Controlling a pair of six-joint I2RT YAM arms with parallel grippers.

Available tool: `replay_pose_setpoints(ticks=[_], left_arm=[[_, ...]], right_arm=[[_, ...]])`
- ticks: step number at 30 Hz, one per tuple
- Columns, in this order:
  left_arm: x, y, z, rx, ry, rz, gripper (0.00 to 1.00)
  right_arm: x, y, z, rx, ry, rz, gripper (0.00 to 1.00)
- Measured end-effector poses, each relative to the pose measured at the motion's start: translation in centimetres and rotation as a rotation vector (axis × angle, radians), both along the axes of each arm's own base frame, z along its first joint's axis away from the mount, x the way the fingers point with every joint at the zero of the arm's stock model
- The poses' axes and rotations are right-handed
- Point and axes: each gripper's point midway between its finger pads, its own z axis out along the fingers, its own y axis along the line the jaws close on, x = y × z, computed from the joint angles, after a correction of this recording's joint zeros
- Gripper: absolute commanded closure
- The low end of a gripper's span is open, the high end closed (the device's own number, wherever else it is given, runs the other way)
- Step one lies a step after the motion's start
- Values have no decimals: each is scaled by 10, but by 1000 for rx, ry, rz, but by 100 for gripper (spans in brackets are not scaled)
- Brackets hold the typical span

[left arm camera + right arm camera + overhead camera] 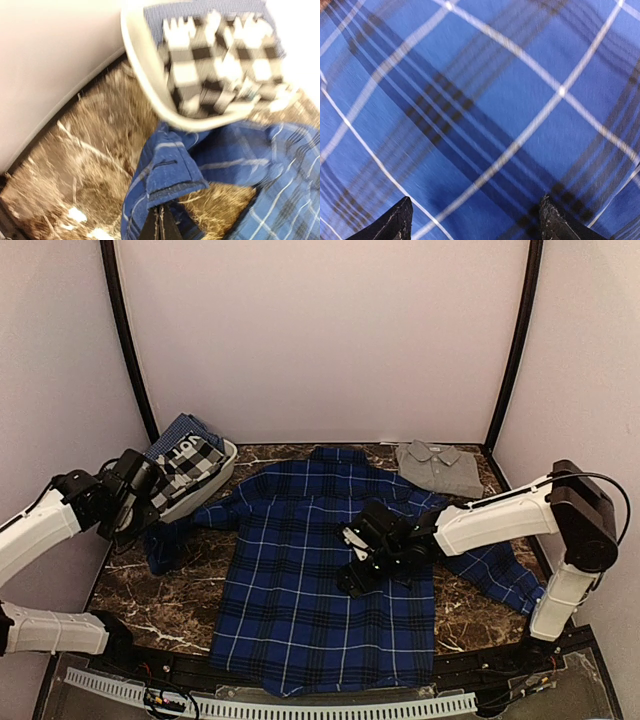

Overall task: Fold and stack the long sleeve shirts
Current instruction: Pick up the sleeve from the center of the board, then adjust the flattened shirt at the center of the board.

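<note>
My left gripper [159, 225] clamps the cuff [167, 175] of the royal-blue plaid button-up shirt [300, 610], probably to fold the sleeve inward. My right gripper [477, 222], fingers spread, seems to pin the body beneath it.

Plaid shirt [300, 590]: royal blue ground, broad black bands, thin white grid lines; same pattern fills right wrist view
Grey shirt [440, 466]: plain grey
Basket [210, 492]: off-white
Checked cloth [190, 465] in basket: black and white, white lettering; beside it blue fabric [180, 432]
Surface [180, 600]: dark brown marble, white veins
Left arm [40, 530], right arm [490, 520]: white shells, black joints
Walls [320, 340]: pale pinkish white
</note>
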Motion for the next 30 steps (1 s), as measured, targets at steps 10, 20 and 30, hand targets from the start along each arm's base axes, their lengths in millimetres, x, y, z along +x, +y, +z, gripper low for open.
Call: replay_pose_setpoints(ticks=[10, 20, 30], left_arm=[[22, 12, 164, 113, -292, -68, 100], [31, 1, 275, 165, -529, -218, 100], [53, -26, 316, 164, -643, -345, 100]], right_arm=[[-15, -16, -16, -29, 11, -11, 16], [-27, -33, -16, -27, 24, -30, 16], [-22, 1, 11, 47, 66, -6, 15]])
